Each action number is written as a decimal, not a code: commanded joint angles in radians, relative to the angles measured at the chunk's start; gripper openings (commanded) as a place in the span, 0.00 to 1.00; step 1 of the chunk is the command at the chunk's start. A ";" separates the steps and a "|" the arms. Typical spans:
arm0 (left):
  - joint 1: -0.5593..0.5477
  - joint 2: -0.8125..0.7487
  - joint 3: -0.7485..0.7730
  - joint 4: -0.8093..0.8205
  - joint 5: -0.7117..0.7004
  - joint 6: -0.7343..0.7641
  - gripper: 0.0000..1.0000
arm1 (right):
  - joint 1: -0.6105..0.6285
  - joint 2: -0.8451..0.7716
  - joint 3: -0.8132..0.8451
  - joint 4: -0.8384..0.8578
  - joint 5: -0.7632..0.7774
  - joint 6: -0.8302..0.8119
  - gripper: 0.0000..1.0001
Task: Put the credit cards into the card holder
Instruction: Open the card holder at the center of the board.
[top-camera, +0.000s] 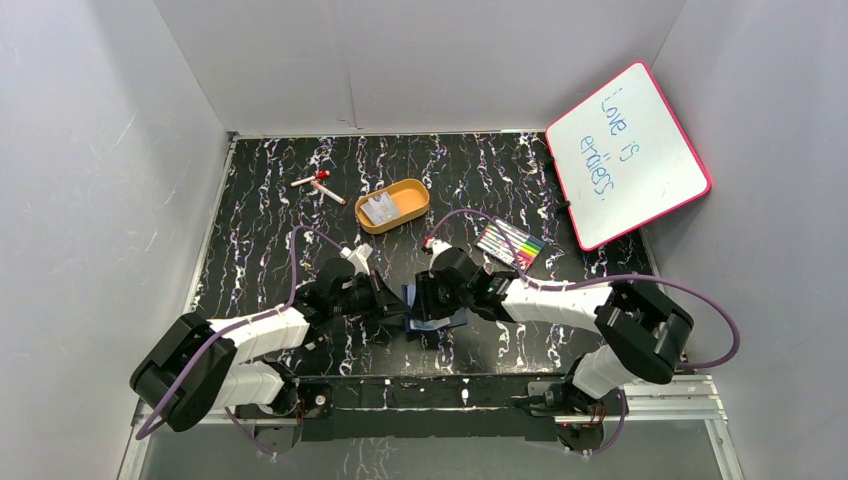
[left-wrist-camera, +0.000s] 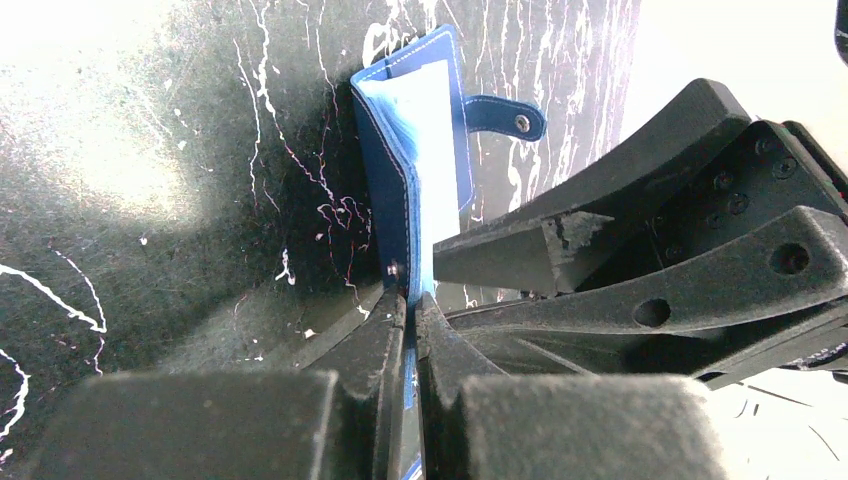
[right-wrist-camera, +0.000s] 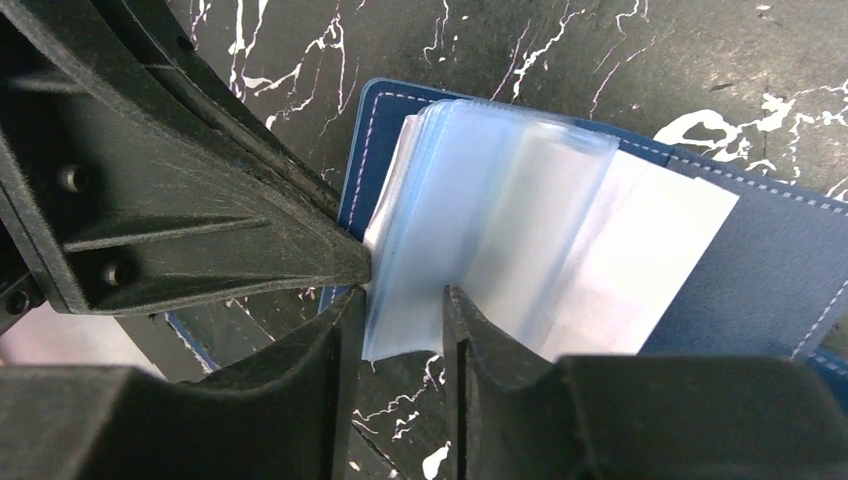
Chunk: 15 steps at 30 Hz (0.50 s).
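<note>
Right now my left gripper (left-wrist-camera: 410, 308) is pinched fully closed on one navy cover of the card holder (left-wrist-camera: 395, 160), gripping it at the stitched edge. That keeps the holder standing on its edge on the black marbled table (top-camera: 260, 200), with its covers spread apart. The snap tab (left-wrist-camera: 505, 115) sticks out to the side at the far end of the holder, unfastened.

My right gripper (right-wrist-camera: 400, 320) comes in from the opposite side, so close that its fingers are just beside my left ones. Its jaws are partly apart, and the corner of the bundle of clear plastic sleeves (right-wrist-camera: 480, 200) lies between them. Both fingertips (right-wrist-camera: 352, 315) look to be against the plastic. Whether they actually press it or only bracket it, I cannot tell.

A pale card (right-wrist-camera: 650, 230) lies flat against the inner blue lining, partly under the sleeves, with its far end showing bare.

From above, the holder sits near the front middle of the table, between my two wrists. The orange oval tray (top-camera: 412, 192) lies well behind it, with grey-white credit cards (top-camera: 380, 208) inside. A striped pack of markers (top-camera: 510, 245) is to the tray's right, and a pink-framed whiteboard (top-camera: 628, 155) leans in the far right corner. Two red-capped pens (top-camera: 318, 185) lie left of the tray.
</note>
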<state>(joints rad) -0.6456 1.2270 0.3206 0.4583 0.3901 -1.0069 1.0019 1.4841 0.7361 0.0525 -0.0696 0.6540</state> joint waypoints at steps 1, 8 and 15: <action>0.003 -0.029 0.002 0.017 0.020 -0.002 0.00 | 0.004 -0.012 0.013 -0.006 0.053 0.002 0.38; 0.003 -0.034 0.006 -0.011 -0.001 0.012 0.00 | 0.004 -0.049 -0.002 -0.032 0.110 0.008 0.31; 0.003 -0.024 0.019 -0.029 -0.010 0.025 0.00 | 0.004 -0.078 -0.026 -0.015 0.086 0.004 0.40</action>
<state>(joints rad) -0.6441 1.2247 0.3206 0.4408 0.3740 -1.0019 1.0092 1.4384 0.7219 0.0265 -0.0017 0.6659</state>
